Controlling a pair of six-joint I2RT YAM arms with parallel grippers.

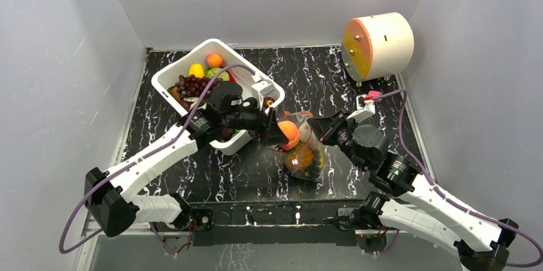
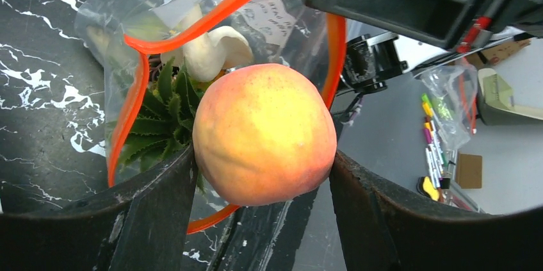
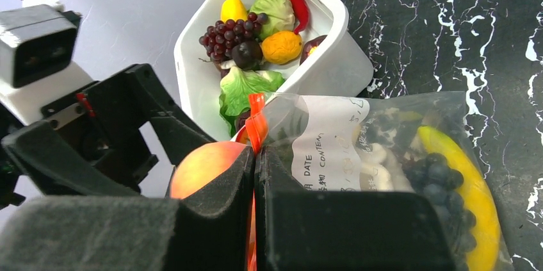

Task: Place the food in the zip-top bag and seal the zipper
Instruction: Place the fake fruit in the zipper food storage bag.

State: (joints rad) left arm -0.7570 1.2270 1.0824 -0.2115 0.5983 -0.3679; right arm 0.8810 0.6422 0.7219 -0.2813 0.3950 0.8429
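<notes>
Peach [image 2: 264,133] | gripped by left claw [image 2: 261,181], poised right at the bag mouth | bag [image 1: 310,159] on counter [image 1: 358,85] between the arms, mouth facing left claw, body running toward near edge | right claw [image 3: 255,175] pressed together on zipper [image 3: 256,123], lifting the rim

One bag [image 3: 358,131] on counter, one tub [image 1: 165,76], one peach [image 2: 264,133] in left claw

Lab test booth: plain grey walls [image 1: 256,2] around black marbled tabletop [image 1: 243,175].
</notes>
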